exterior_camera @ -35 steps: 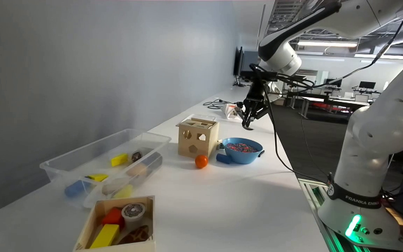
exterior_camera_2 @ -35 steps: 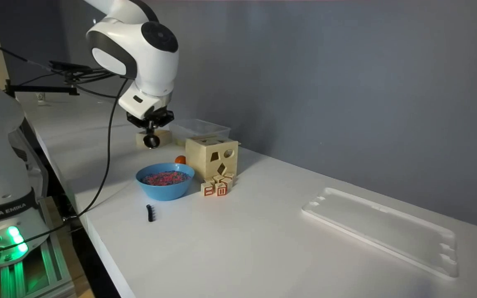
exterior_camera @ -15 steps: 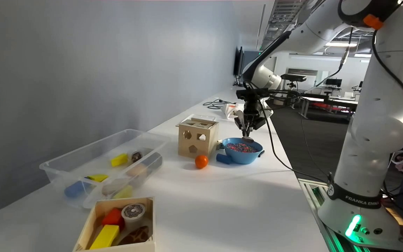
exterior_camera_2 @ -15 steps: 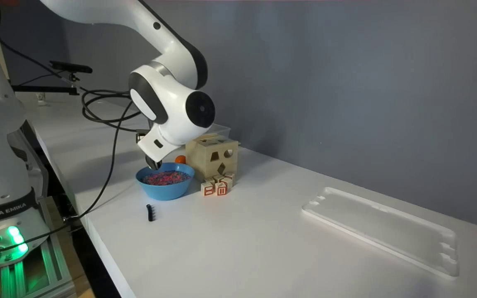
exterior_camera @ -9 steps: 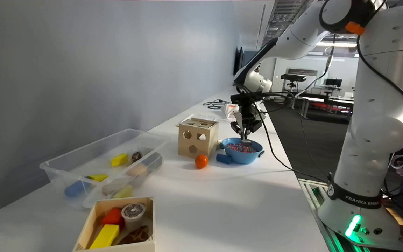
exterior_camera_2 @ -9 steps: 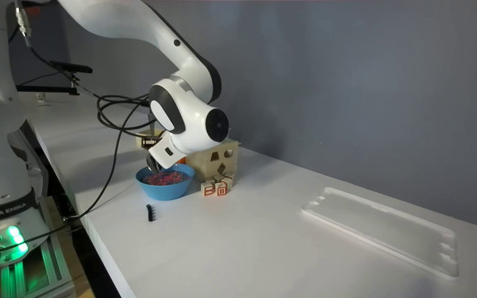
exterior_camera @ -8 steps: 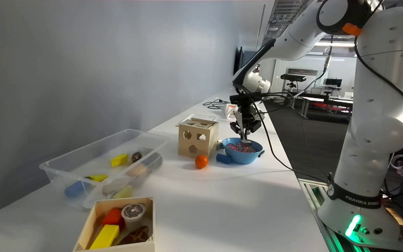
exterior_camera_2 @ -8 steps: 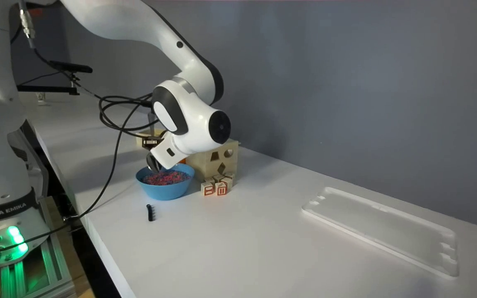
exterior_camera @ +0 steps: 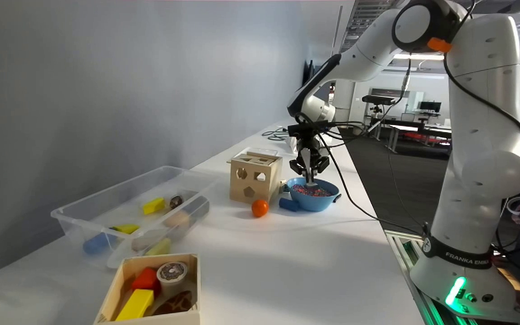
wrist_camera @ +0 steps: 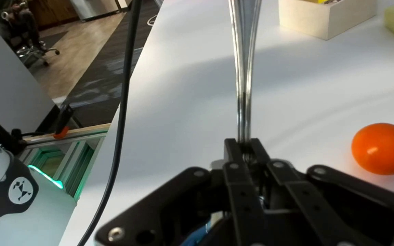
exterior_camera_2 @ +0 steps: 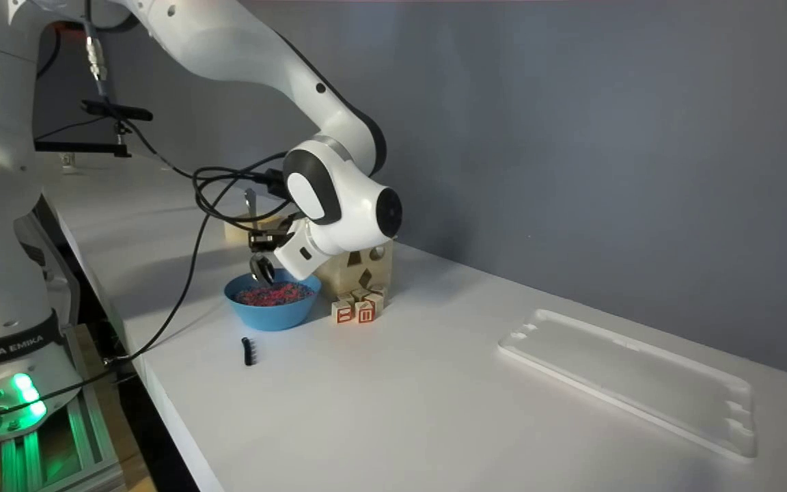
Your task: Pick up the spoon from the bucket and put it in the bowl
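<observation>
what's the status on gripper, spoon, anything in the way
Gripper shut on spoon. Spoon's head over bowl, not released. Coloured bits inside bowl. Black cable hanging beside bowl, possible snag.

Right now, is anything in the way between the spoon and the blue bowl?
No, nothing visible. The hand holds the spoon, whose head overlaps the blue bowl in both exterior views, apparently above the pink-and-blue filling. The wooden cube stands beside the bowl, off that line.

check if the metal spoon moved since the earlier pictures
Yes: in an exterior view the metal spoon has moved down and slightly left relative to the blue bowl.
</observation>
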Controlling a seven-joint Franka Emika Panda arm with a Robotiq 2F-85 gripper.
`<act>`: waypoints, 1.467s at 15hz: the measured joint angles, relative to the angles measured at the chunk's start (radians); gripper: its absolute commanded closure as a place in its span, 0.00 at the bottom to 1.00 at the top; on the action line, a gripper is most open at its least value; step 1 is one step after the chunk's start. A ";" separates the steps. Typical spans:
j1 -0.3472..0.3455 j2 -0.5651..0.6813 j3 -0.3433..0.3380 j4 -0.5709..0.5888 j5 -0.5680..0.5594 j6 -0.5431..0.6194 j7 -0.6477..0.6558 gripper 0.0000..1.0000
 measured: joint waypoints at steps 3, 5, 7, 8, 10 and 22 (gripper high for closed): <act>0.003 0.003 0.000 0.018 -0.016 0.000 -0.012 0.97; 0.002 0.008 -0.001 0.025 -0.020 0.000 -0.022 0.97; -0.001 0.019 -0.003 0.033 -0.020 0.000 -0.026 0.97; -0.004 0.028 -0.006 0.038 -0.020 0.000 -0.027 0.97; -0.008 0.048 -0.015 0.045 -0.020 0.001 -0.027 0.89; -0.004 0.085 -0.028 0.031 -0.020 0.110 0.010 0.97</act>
